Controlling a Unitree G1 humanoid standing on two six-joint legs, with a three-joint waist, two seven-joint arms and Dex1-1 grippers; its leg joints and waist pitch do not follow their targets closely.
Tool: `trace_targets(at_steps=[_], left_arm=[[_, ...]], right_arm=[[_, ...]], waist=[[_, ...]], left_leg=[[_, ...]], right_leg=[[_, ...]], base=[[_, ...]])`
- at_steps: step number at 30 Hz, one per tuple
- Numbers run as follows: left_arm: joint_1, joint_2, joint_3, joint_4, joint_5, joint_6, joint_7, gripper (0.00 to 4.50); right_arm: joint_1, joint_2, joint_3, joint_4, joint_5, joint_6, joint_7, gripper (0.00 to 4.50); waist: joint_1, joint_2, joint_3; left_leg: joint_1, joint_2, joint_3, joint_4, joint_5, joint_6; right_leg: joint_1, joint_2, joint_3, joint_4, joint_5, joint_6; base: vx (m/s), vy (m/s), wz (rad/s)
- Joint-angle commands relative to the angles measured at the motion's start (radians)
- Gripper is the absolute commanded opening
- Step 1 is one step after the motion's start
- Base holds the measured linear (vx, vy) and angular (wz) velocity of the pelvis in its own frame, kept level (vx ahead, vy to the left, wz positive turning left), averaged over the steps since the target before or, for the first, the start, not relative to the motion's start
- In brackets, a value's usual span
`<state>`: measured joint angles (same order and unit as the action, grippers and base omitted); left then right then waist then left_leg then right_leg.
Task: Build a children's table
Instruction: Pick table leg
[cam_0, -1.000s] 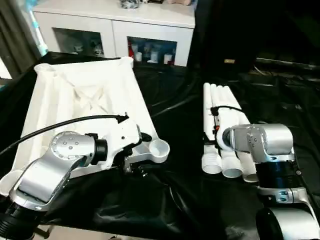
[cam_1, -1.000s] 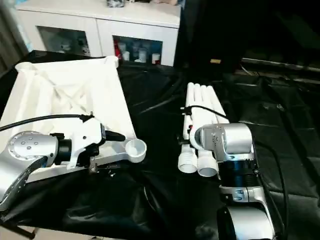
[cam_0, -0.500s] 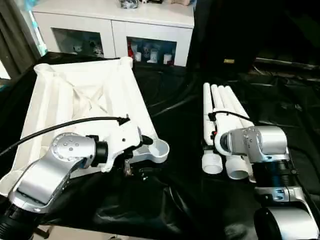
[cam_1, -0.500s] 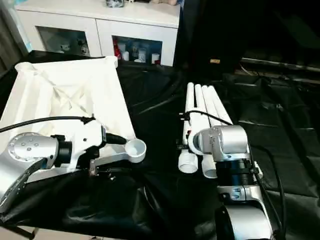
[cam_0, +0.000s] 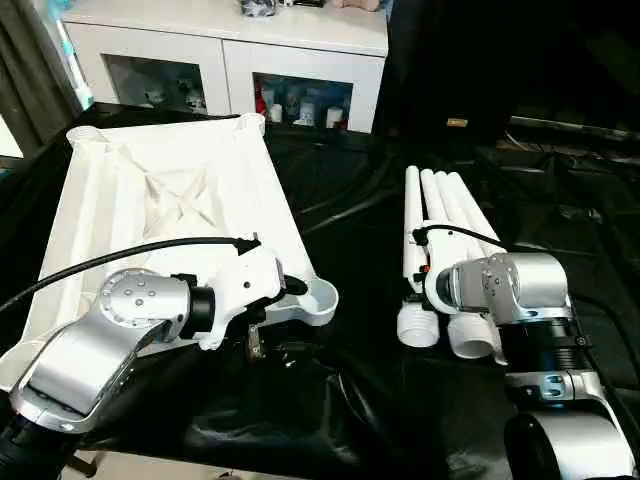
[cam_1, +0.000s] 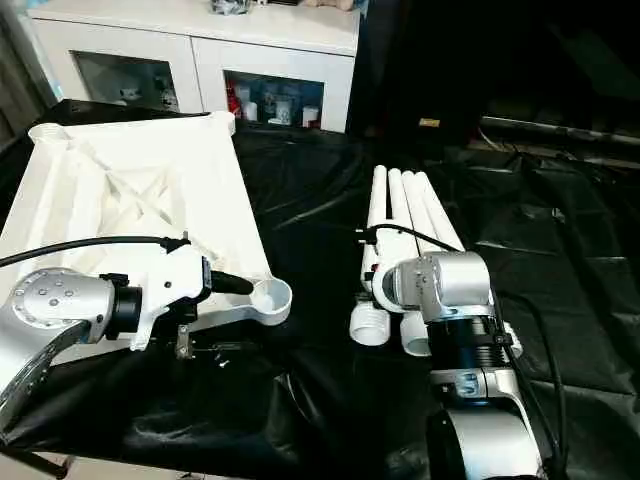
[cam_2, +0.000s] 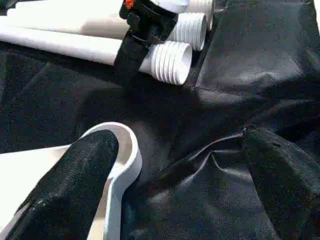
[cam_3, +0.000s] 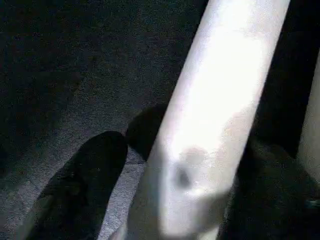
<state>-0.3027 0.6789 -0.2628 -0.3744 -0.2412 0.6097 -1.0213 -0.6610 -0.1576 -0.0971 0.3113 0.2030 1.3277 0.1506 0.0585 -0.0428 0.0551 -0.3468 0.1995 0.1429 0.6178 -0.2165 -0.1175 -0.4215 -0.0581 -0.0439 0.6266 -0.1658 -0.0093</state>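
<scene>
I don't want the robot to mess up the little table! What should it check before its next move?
1. Tabletop lying ribs-up, so the sockets face up: ok.
2. Four legs lying side by side on the black sheeting: ok.
3. Near corner socket empty and ready for a leg: ok.
4. Left jaws open, one finger over that socket: ok.
5. Right jaws on either side of one leg: ok.
6. Right jaws closed on that leg: not ok, a gap shows.
</scene>
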Motion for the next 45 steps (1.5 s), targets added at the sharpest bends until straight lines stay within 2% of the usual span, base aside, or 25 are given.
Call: trace_targets(at_steps=[1,7,13,18,23,25,26,27,29,30,31,32,33,34,35,36,37,38,39,40,41,42,43,44,45], left_arm=[[-0.001,0.009,-0.01,-0.02,-0.001,0.002,-0.005,4.5],[-0.004,0.008,-0.017,-0.022,-0.002,0.004,0.0,4.5],[-0.006,0.007,-0.02,-0.013,0.008,-0.003,0.007,4.5],[-0.006,0.006,-0.017,-0.007,0.013,-0.016,0.012,4.5],[-0.015,0.007,0.006,0.023,0.036,-0.068,0.038,4.5],[-0.021,0.006,0.017,0.033,0.043,-0.077,0.051,4.5],[-0.024,0.004,0.024,0.039,0.046,-0.082,0.059,4.5],[-0.04,-0.03,0.055,0.061,0.043,-0.116,0.095,4.5],[-0.04,-0.03,0.055,0.061,0.043,-0.116,0.095,4.5],[-0.078,-0.091,0.095,0.093,0.014,-0.112,0.145,4.5],[-0.095,-0.115,0.109,0.105,0.0,-0.094,0.165,4.5],[-0.107,-0.131,0.118,0.114,-0.002,-0.089,0.184,4.5],[-0.129,-0.162,0.133,0.134,0.0,-0.085,0.227,4.5],[-0.16,-0.211,0.156,0.17,0.004,-0.113,0.292,4.5],[-0.181,-0.246,0.175,0.196,0.004,-0.126,0.339,4.5],[-0.225,-0.293,0.204,0.242,-0.012,-0.127,0.392,4.5],[-0.242,-0.315,0.22,0.258,-0.028,-0.12,0.411,4.5],[-0.268,-0.345,0.243,0.281,-0.05,-0.106,0.44,4.5],[-0.295,-0.376,0.268,0.301,-0.072,-0.082,0.47,4.5],[-0.377,-0.44,0.349,0.354,-0.219,0.101,0.48,4.5],[-0.39,-0.45,0.364,0.363,-0.248,0.127,0.48,4.5],[-0.424,-0.484,0.406,0.388,-0.317,0.188,0.494,4.5],[-0.43,-0.492,0.414,0.393,-0.326,0.198,0.498,4.5],[-0.448,-0.519,0.438,0.405,-0.357,0.229,0.514,4.5],[-0.459,-0.538,0.452,0.411,-0.377,0.245,0.528,4.5]], right_arm=[[-0.014,0.0,-0.024,0.011,0.006,0.004,-0.005,3.3],[-0.013,-0.001,-0.041,0.022,0.006,-0.001,-0.012,2.88],[-0.013,0.003,-0.06,0.038,0.003,-0.011,-0.022,2.28],[-0.013,0.01,-0.081,0.048,0.006,-0.022,-0.028,2.0],[-0.006,0.03,-0.139,0.024,0.03,-0.037,-0.035,1.93],[-0.002,0.041,-0.168,-0.001,0.049,-0.054,-0.032,1.92],[0.0,0.046,-0.181,-0.017,0.059,-0.062,-0.028,1.92],[0.008,0.059,-0.214,-0.064,0.094,-0.09,-0.006,1.91],[0.008,0.059,-0.214,-0.064,0.094,-0.09,-0.006,1.91],[0.044,0.06,-0.218,-0.151,0.15,-0.196,0.083,1.91],[0.059,0.059,-0.217,-0.182,0.17,-0.235,0.12,1.91],[0.066,0.058,-0.219,-0.198,0.181,-0.252,0.139,1.91],[0.079,0.057,-0.225,-0.224,0.203,-0.275,0.171,1.91],[0.092,0.054,-0.237,-0.253,0.232,-0.282,0.21,1.91],[0.1,0.05,-0.246,-0.271,0.251,-0.28,0.236,1.91],[0.105,0.044,-0.277,-0.298,0.303,-0.26,0.285,1.91],[0.106,0.041,-0.289,-0.31,0.324,-0.251,0.302,1.91],[0.108,0.038,-0.308,-0.326,0.355,-0.236,0.326,1.91],[0.108,0.036,-0.328,-0.341,0.387,-0.219,0.346,1.91],[0.116,0.024,-0.357,-0.385,0.444,-0.193,0.388,1.91],[0.118,0.021,-0.358,-0.392,0.451,-0.188,0.394,1.91],[0.131,0.008,-0.35,-0.419,0.471,-0.182,0.416,1.91],[0.136,0.005,-0.346,-0.424,0.477,-0.186,0.422,1.91],[0.151,-0.006,-0.333,-0.443,0.499,-0.194,0.441,1.91],[0.161,-0.011,-0.327,-0.454,0.516,-0.198,0.453,1.91]], waist=[[-0.001,0.005,-0.057],[-0.001,0.004,-0.057],[-0.001,0.004,-0.057],[-0.001,0.003,-0.057],[-0.001,0.003,-0.057],[0.0,0.012,-0.058],[-0.001,0.009,-0.06],[0.0,0.013,-0.06],[0.003,0.011,-0.062],[0.003,0.018,-0.06],[0.007,0.017,-0.061],[0.01,0.017,-0.064],[0.013,0.016,-0.065],[0.012,0.012,-0.064],[0.013,0.01,-0.062],[0.013,0.009,-0.061],[0.019,0.004,-0.064],[0.021,0.006,-0.064],[0.025,-0.004,-0.065],[0.027,-0.01,-0.067],[0.032,-0.009,-0.068],[0.036,-0.008,-0.066],[0.04,-0.009,-0.066],[0.038,-0.01,-0.065],[0.041,-0.011,-0.064]], left_leg=[[-0.007,0.006,0.015,-0.089,-0.137,-0.072],[-0.007,0.006,0.016,-0.088,-0.134,-0.072],[-0.007,0.006,0.015,-0.089,-0.139,-0.074],[-0.006,0.006,0.015,-0.089,-0.147,-0.074],[-0.007,0.006,0.015,-0.09,-0.147,-0.072],[-0.005,0.005,0.015,-0.089,-0.156,-0.075],[-0.006,0.005,0.014,-0.089,-0.15,-0.075],[-0.006,0.006,0.014,-0.089,-0.139,-0.075],[-0.004,0.007,0.015,-0.087,-0.132,-0.071],[-0.008,0.007,0.015,-0.088,-0.129,-0.07],[-0.003,0.008,0.018,-0.085,-0.137,-0.065],[0.002,0.009,0.02,-0.082,-0.138,-0.061],[0.0,0.01,0.021,-0.084,-0.129,-0.049],[-0.008,0.01,0.016,-0.086,-0.123,-0.044],[-0.011,0.008,0.018,-0.087,-0.129,-0.042],[-0.008,0.009,0.019,-0.085,-0.14,-0.038],[-0.007,0.009,0.02,-0.082,-0.131,-0.03],[-0.007,0.01,0.018,-0.082,-0.124,-0.029],[-0.009,0.006,0.022,-0.081,-0.117,-0.021],[-0.01,0.008,0.021,-0.078,-0.096,-0.021],[-0.01,0.002,0.024,-0.075,-0.081,-0.022],[-0.01,0.001,0.023,-0.074,-0.076,-0.019],[-0.013,0.004,0.021,-0.075,-0.068,-0.016],[-0.016,0.005,0.02,-0.076,-0.065,-0.016],[-0.014,0.005,0.022,-0.075,-0.069,-0.003]], right_leg=[[0.055,-0.054,0.041,-0.07,-0.305,-0.114],[0.055,-0.054,0.04,-0.07,-0.306,-0.112],[0.054,-0.054,0.04,-0.072,-0.316,-0.108],[0.053,-0.054,0.039,-0.073,-0.327,-0.105],[0.053,-0.053,0.04,-0.073,-0.324,-0.102],[0.051,-0.052,0.04,-0.074,-0.31,-0.105],[0.055,-0.052,0.039,-0.071,-0.3,-0.108],[0.055,-0.052,0.039,-0.068,-0.269,-0.118],[0.056,-0.053,0.039,-0.068,-0.25,-0.124],[0.057,-0.051,0.039,-0.066,-0.228,-0.132],[0.055,-0.053,0.04,-0.07,-0.223,-0.132],[0.052,-0.054,0.041,-0.068,-0.21,-0.138],[0.057,-0.051,0.04,-0.065,-0.176,-0.154],[0.064,-0.052,0.038,-0.062,-0.177,-0.161],[0.065,-0.051,0.038,-0.066,-0.199,-0.152],[0.064,-0.053,0.039,-0.073,-0.235,-0.146],[0.065,-0.055,0.039,-0.074,-0.246,-0.141],[0.063,-0.057,0.039,-0.073,-0.25,-0.139],[0.067,-0.054,0.039,-0.074,-0.253,-0.137],[0.067,-0.057,0.038,-0.07,-0.237,-0.146],[0.067,-0.055,0.038,-0.067,-0.232,-0.151],[0.063,-0.054,0.037,-0.071,-0.232,-0.157],[0.067,-0.057,0.035,-0.071,-0.228,-0.16],[0.068,-0.057,0.035,-0.069,-0.225,-0.159],[0.067,-0.058,0.035,-0.075,-0.239,-0.156]], base=[[0.0,0.0,0.0],[0.0,0.0,0.0],[0.0,0.0,0.0],[0.0,0.0,0.0],[0.0,0.0,0.0],[0.0,0.0,0.0],[0.0,0.0,0.0],[0.0,0.0,0.0],[0.0,0.0,0.0],[0.0,0.0,0.0],[0.0,0.0,0.0],[0.0,0.0,0.0],[0.0,0.0,0.0],[0.0,0.0,0.0],[0.0,0.0,0.0],[0.0,0.0,0.0],[0.0,0.0,0.0],[0.0,0.0,0.0],[0.0,0.0,0.0],[0.0,0.0,0.0],[0.0,0.0,0.0],[0.0,0.0,0.0],[0.0,0.0,0.0],[0.0,0.0,0.0],[0.0,0.0,0.0]])
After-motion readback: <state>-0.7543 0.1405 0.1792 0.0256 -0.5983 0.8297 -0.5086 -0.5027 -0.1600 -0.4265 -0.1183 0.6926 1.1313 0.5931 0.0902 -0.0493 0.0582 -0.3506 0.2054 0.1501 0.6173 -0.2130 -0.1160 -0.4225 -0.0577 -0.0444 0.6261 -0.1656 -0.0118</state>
